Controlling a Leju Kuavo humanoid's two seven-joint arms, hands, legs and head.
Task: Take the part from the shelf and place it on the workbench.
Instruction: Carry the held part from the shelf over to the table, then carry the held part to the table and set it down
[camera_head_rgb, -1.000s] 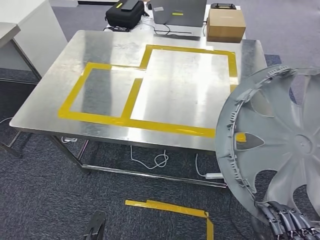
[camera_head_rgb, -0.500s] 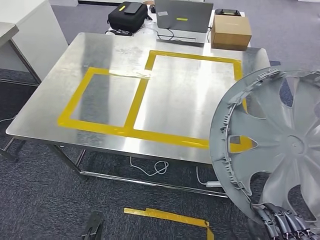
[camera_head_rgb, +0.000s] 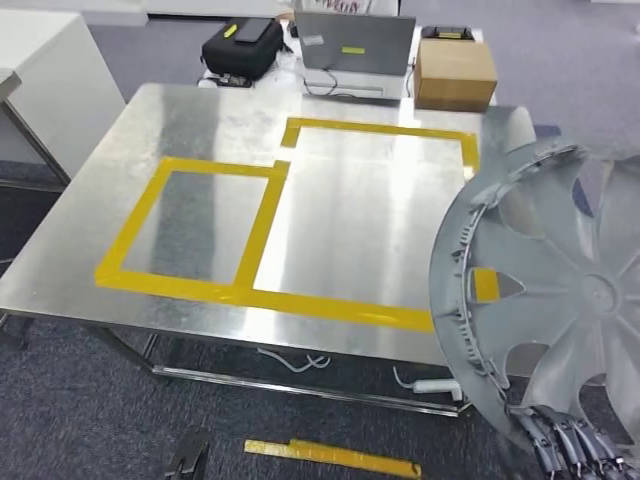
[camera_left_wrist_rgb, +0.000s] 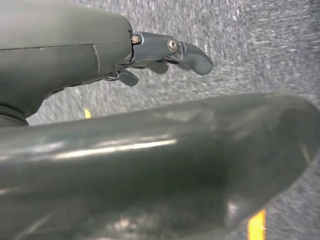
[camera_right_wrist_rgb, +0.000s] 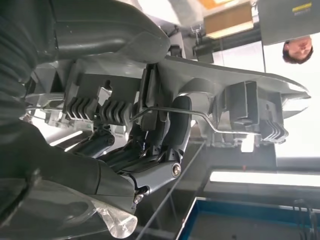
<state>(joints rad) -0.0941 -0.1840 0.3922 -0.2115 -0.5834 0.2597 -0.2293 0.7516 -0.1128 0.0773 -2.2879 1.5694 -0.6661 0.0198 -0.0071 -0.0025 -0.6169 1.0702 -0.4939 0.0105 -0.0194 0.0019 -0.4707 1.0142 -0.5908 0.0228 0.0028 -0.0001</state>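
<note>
Head view: right hand (camera_head_rgb: 577, 448), at 5 o'clock, grasps the grey wheel cover (camera_head_rgb: 555, 290) by its lower rim, upright beside the steel workbench (camera_head_rgb: 189, 120); left hand (camera_left_wrist_rgb: 166, 52) empty, fingers apart.

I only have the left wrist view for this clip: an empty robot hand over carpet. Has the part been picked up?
Observer: Yes. In the head view the right robot hand grips a grey wheel cover by its lower rim.
Operator: Is it lying on the workbench?
Observer: Not yet. It is held up on edge in front of the near right corner of the steel workbench.
Operator: Is there a marked spot for it?
Observer: Two rectangles outlined in yellow tape lie on the benchtop.
</note>
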